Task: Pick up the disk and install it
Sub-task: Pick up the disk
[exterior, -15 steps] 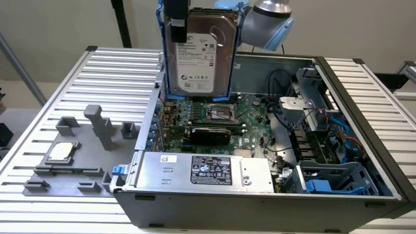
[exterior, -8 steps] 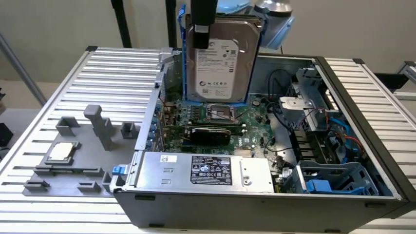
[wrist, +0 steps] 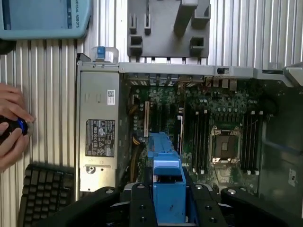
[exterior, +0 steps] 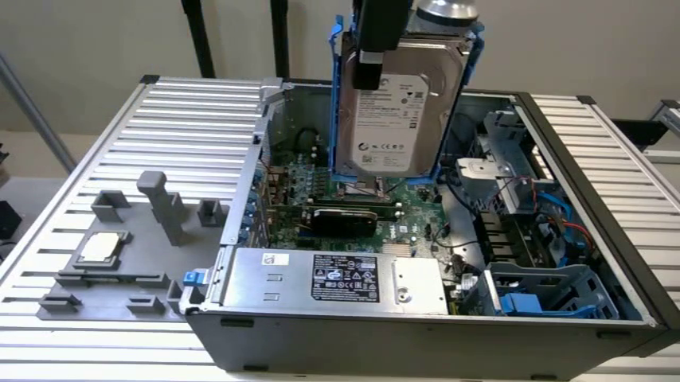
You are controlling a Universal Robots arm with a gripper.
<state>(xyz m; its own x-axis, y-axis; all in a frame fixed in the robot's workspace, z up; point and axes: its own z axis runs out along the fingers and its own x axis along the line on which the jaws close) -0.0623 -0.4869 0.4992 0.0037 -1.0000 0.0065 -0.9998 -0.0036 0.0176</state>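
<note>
While hovering above the open computer case [exterior: 425, 342], clamping the disk [exterior: 399, 119] upright and tight in the hand [wrist: 168, 201], poised high over the motherboard [exterior: 420, 215].

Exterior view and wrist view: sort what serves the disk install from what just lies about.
Job in hand:
disk
fingers gripping it
open case

Lying about:
CPU chip
grey fixture
keyboard
pendant

I see a plain beige wall [exterior: 85, 40] behind | black uprights [exterior: 197, 32] against it | ribbed aluminium tabletop [exterior: 202, 111] spans the foreground | black keyboard [wrist: 45, 194] lies on it | light even, diffuse
</note>
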